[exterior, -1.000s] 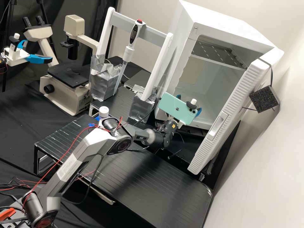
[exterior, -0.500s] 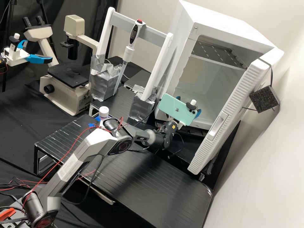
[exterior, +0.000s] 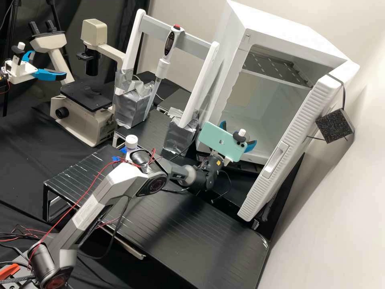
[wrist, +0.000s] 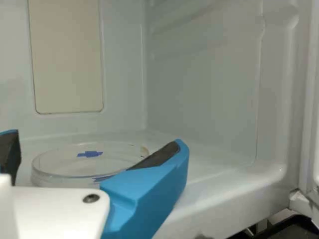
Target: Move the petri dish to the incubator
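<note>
The gripper [exterior: 238, 132] is at the incubator's opening in the high view, low down, its two blue fingers spread apart behind a mint-green phone. The white incubator [exterior: 294, 36] stands with its door swung out. In the wrist view the clear round petri dish [wrist: 89, 160], marked with blue tape, rests on the incubator floor [wrist: 214, 181]. Around it is the open gripper [wrist: 95, 139]: a gap shows between the dish and one finger, while the other finger hides part of the dish's near rim.
The incubator door [exterior: 292, 140] flanks the arm on the right. A taped white stand [exterior: 180, 138] holding a pipette [exterior: 163, 66] is left of the opening. A white-capped bottle [exterior: 131, 141] sits on the black platform [exterior: 200, 237], with a microscope [exterior: 86, 116] farther left.
The blue fingers have spread wider apart. The phone and gripper have shifted slightly left and downward in the high view, while the rest of the arm has barely moved.
</note>
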